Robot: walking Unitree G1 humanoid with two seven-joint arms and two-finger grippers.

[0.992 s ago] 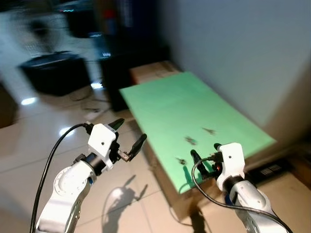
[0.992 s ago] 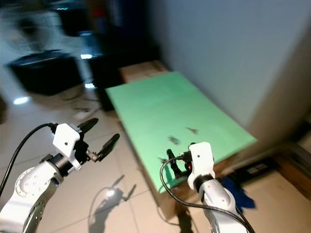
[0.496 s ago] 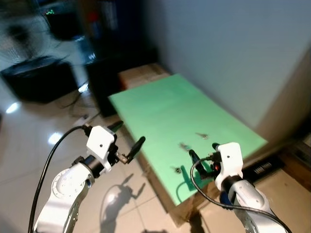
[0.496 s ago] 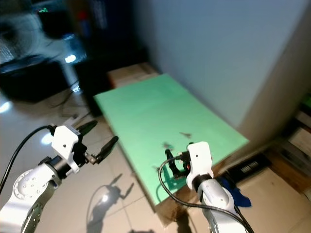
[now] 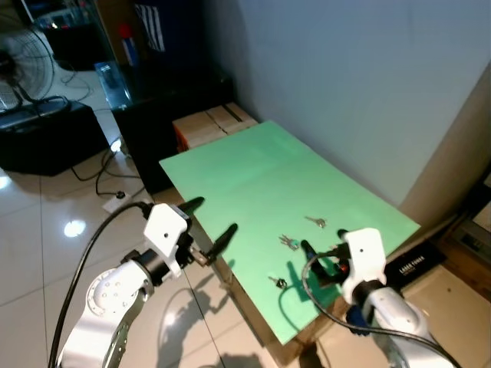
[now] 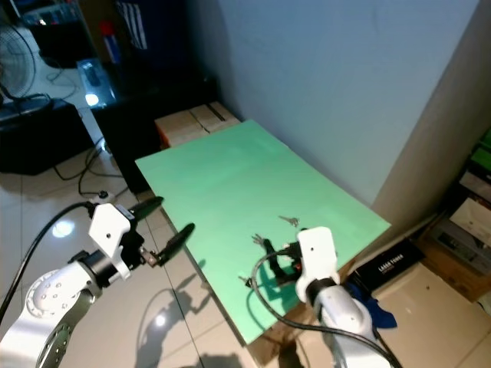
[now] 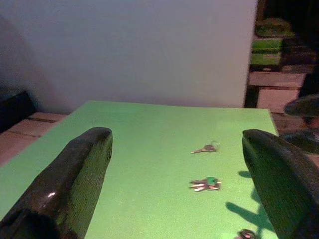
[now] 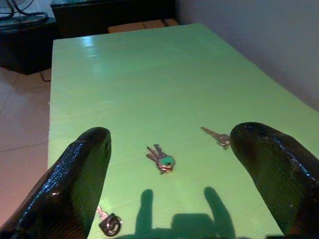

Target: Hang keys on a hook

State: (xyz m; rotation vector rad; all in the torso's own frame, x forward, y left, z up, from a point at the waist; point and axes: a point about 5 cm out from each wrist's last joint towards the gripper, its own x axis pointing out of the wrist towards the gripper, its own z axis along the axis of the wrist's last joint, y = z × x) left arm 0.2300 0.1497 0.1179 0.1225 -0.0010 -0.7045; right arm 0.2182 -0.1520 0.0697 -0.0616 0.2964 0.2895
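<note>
Three sets of keys lie on the green table top point(image 5: 253, 172): a single key point(image 5: 314, 222), a bunch with a green tag point(image 5: 289, 242) and a small key on a ring point(image 5: 277, 282). My right gripper point(image 5: 323, 249) hovers open over the table's near corner, just short of the green-tagged bunch point(image 8: 162, 160), with the single key point(image 8: 217, 135) beyond it. My left gripper point(image 5: 209, 221) stands open beside the table's left edge, pointing across at the keys point(image 7: 205, 183). Nothing is between either pair of fingers.
Cardboard boxes point(image 5: 207, 126) and a black cabinet point(image 5: 153, 100) stand at the table's far end. A grey wall runs along its right side. A fan point(image 5: 19, 46) and a black case point(image 5: 46, 134) are on the tiled floor at the left, and a blue cloth point(image 6: 376, 307) lies near the table's front corner.
The camera has swung and steadied, so the picture is sharp now. Both grippers stay open; they have shifted a little at the same height. The keys have not moved.
</note>
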